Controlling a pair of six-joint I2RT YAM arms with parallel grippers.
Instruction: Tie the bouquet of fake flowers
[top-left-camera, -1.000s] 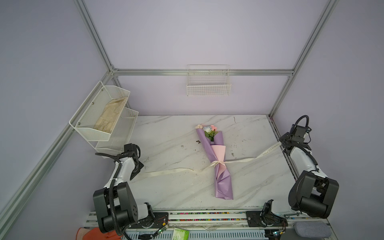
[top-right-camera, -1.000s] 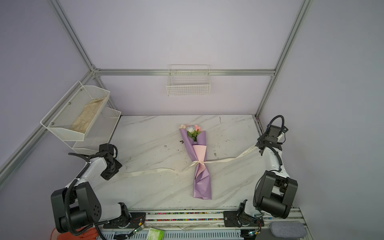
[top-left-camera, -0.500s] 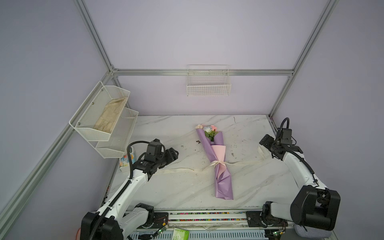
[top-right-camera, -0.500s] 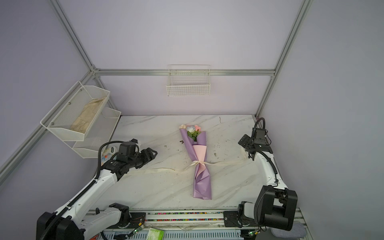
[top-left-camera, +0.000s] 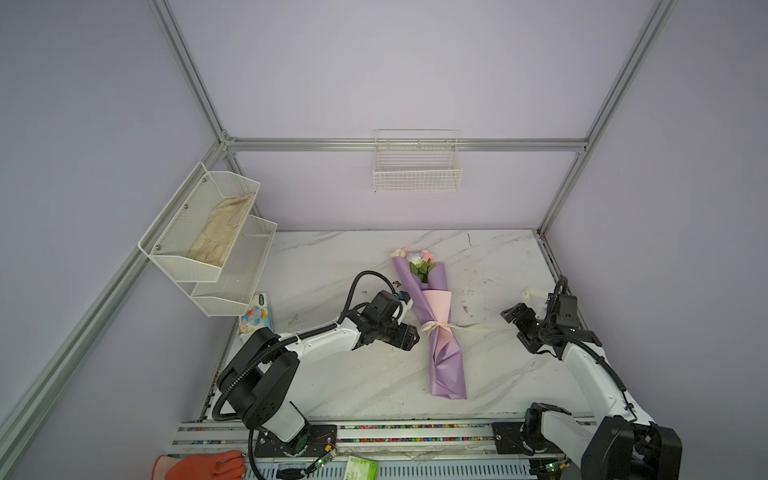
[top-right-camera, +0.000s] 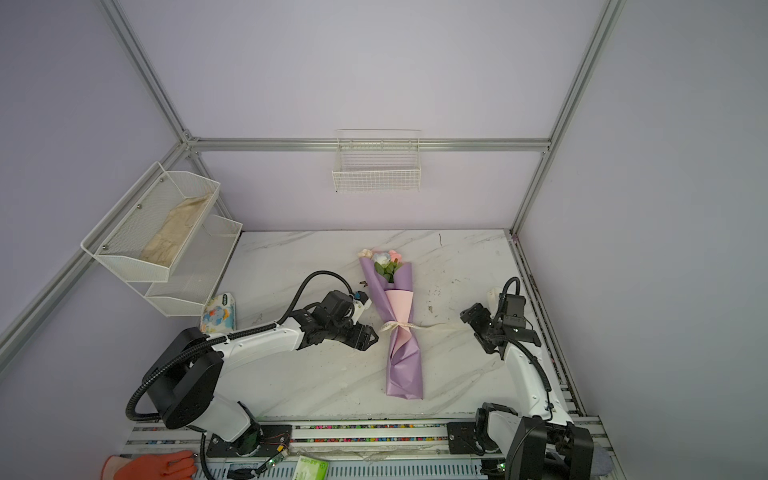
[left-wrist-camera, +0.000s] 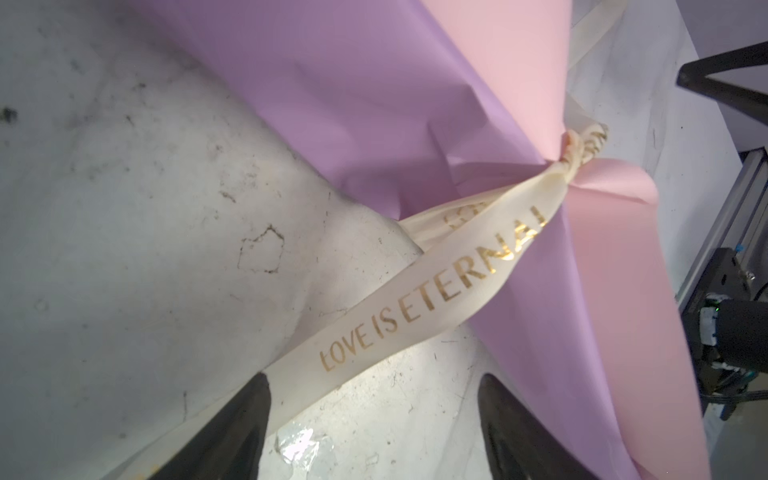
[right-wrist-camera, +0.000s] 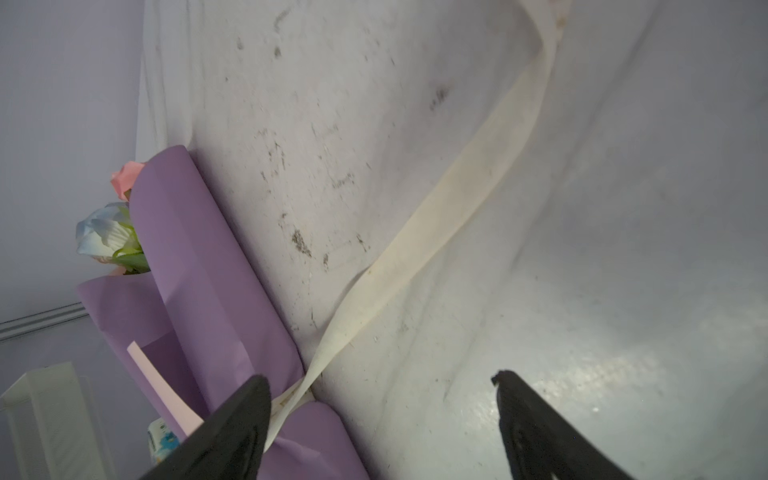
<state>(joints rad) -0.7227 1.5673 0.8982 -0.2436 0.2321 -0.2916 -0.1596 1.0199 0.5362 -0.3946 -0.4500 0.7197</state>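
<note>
While both arms reach low over the white marbled table (top-left-camera: 332, 374), I see lilac walls closing the cell on three sides and aluminium rails along the corners. A wire basket (top-left-camera: 417, 174) hangs on the back wall. A two-tier mesh shelf (top-left-camera: 187, 268) on the left wall holds a folded cloth (top-left-camera: 222, 230).

I count one bouquet of fake flowers (top-left-camera: 446, 365), lying mid-table in lilac and pink paper with three blooms showing at its far end. One cream ribbon (top-left-camera: 436, 326) is knotted around its waist, with tails trailing to either side. One tissue packet (top-left-camera: 255, 318) lies below the shelf.

My left arm stretches across, the left claw (top-left-camera: 413, 336) just beside the knot, jaws apart, a ribbon tail passing loose between them. The right claw (top-left-camera: 515, 327) hovers well to the right, jaws spread wide and empty, pointing toward the bouquet.
</note>
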